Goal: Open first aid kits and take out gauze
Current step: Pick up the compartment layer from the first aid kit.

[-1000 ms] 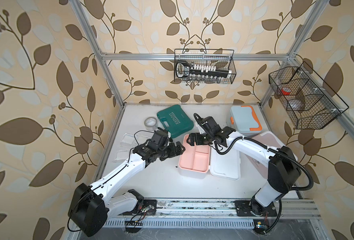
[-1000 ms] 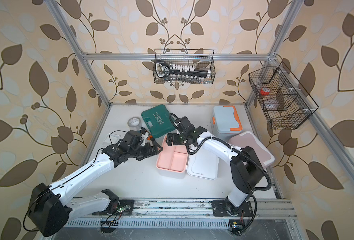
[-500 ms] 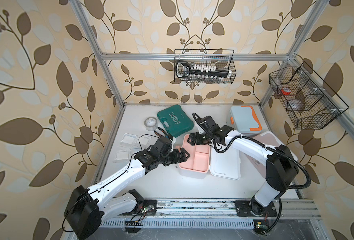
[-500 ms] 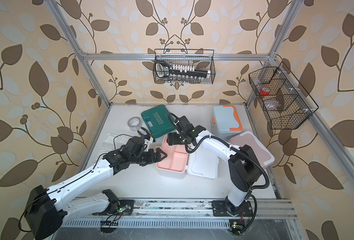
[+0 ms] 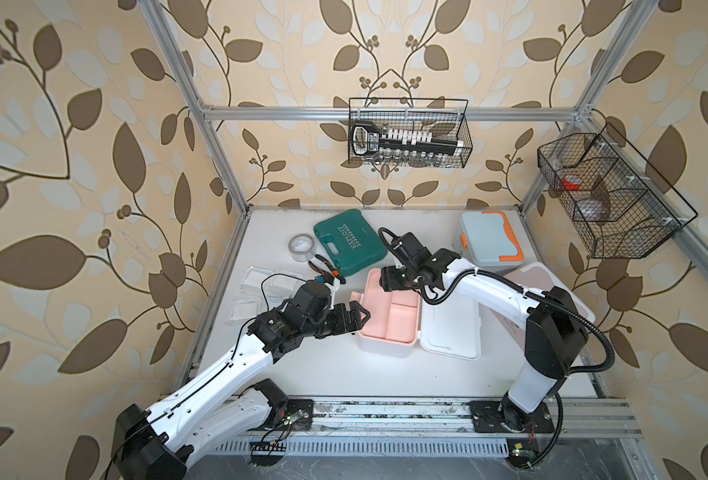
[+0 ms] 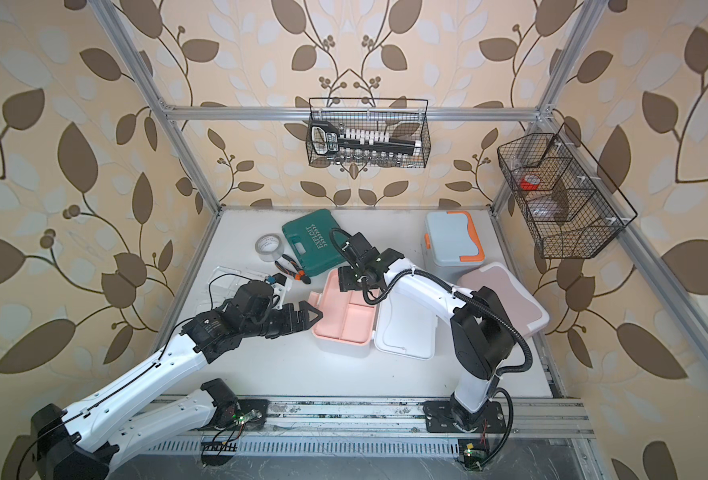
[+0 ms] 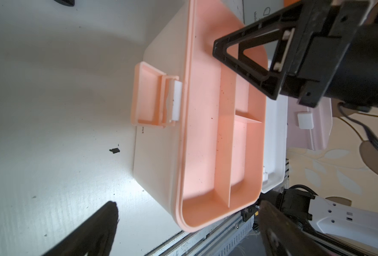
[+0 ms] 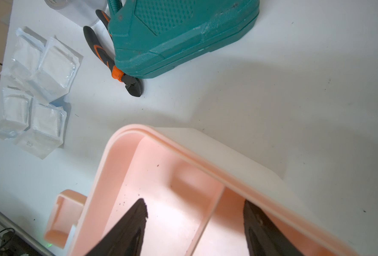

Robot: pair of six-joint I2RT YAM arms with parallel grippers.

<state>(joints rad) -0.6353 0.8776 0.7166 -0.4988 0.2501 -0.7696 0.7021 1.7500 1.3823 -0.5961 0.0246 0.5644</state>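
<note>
The white first aid kit with peach trim (image 5: 385, 328) lies open at mid-table, its white lid (image 5: 454, 328) flat to the right and its peach tray (image 7: 205, 141) bare. My right gripper (image 8: 194, 205) is open inside the tray's far end, its fingers either side of the divider. My left gripper (image 7: 188, 206) is open, straddling the kit's near left corner (image 5: 358, 318). The light blue kit (image 5: 489, 237) is closed at the back right. Partly behind my right arm sits the dusty pink kit (image 5: 552, 278). Several gauze packets (image 8: 50, 66) lie at the left (image 5: 261, 280).
A dark green case (image 5: 350, 241), a tape roll (image 5: 301, 246) and orange-handled pliers (image 5: 323, 268) lie behind the open kit. Wire baskets hang on the back wall (image 5: 408, 137) and the right wall (image 5: 610, 195). The arms' metal rail (image 5: 385, 409) runs along the front.
My left gripper has shifted slightly towards the open kit's near left corner. The right gripper's jaws have narrowed over the tray's far end.
</note>
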